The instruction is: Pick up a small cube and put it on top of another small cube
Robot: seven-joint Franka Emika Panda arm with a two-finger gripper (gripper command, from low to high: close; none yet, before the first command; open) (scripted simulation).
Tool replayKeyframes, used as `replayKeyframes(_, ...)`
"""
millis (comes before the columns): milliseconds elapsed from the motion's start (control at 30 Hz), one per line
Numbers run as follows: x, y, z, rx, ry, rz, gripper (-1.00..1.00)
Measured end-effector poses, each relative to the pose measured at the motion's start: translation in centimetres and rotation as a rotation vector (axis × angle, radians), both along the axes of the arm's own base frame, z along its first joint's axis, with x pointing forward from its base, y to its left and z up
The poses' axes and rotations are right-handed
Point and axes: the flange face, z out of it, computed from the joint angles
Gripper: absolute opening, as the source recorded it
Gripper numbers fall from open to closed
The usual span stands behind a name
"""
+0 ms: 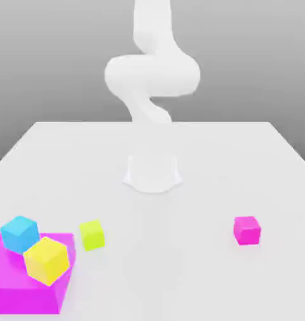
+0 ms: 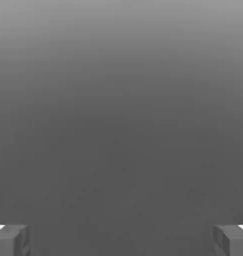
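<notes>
In the exterior view, a flat magenta block [image 1: 29, 296] sits in the lower left of the frame, cut off by the picture's edge, with a blue cube [image 1: 20, 234] and a larger, warm yellow cube [image 1: 47, 261] on it (both turned so their corners point outward). The small lime cube [image 1: 92, 235] stands on the pale table [image 1: 180, 276], just beside the block, on its right in the frame. The small magenta cube [image 1: 247, 231] is well apart, in the lower right, with bare table between the two. All the cubes are plain-coloured and sharp-edged; the table looks smooth, the white arm [image 1: 152, 75] rounded and glossless at upper centre.

In the hand view, the gripper [image 2: 121, 241] has its fingers wide apart, dark and blocky in the two lower corners, nothing held or touched between them (only grey backdrop there).
</notes>
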Motion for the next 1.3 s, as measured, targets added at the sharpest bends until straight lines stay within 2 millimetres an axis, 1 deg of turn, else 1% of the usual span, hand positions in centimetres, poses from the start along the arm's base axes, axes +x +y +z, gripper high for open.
replayKeyframes(67, 1.9, -1.8, -5.0, 0.041, 0.068, -0.087, 0.0)
replayKeyframes(133, 3.2, -3.6, -9.9, 0.081, 0.134, -0.175, 0.0)
replayKeyframes(200, 3.7, -5.4, -14.9, 0.121, 0.198, -0.265, 0.0)
replayKeyframes(300, 3.3, -8.0, -22.5, 0.181, 0.294, -0.406, 0.0)
replayKeyframes(367, 2.1, -9.5, -27.5, 0.222, 0.359, -0.506, 0.0)
replayKeyframes(433, 0.3, -10.8, -32.6, 0.265, 0.427, -0.614, 0.0)
replayKeyframes(500, -2.4, -11.9, -37.7, 0.31, 0.499, -0.732, 0.0)
replayKeyframes(600, -7.2, -12.8, -45.4, 0.379, 0.609, -0.913, 0.0)
replayKeyframes(633, -8.2, -13.2, -47.1, 0.393, 0.625, -0.953, 0.0)
replayKeyframes(700, -8.7, -13.0, -49.3, 0.397, 0.64, -0.968, 0.0)
replayKeyframes(833, -9.0, -12.9, -52.5, 0.398, 0.644, -0.975, 0.0)
replayKeyframes(867, -9.1, -12.9, -53.2, 0.399, 0.644, -0.975, -1.0)
replayKeyframes(1033, -9.1, -12.9, -53.2, 0.399, 0.643, -0.975, -1.0)
replayKeyframes(1067, -9.1, -12.9, -53.5, 0.399, 0.643, -0.975, -1.0)
replayKeyframes(1100, -9.1, -12.9, -53.3, 0.399, 0.643, -0.975, -1.0)
replayKeyframes(1167, -9.0, -12.9, -52.2, 0.399, 0.643, -0.975, -1.0)
replayKeyframes(1300, -8.9, -13.0, -49.3, 0.399, 0.643, -0.975, -1.0)
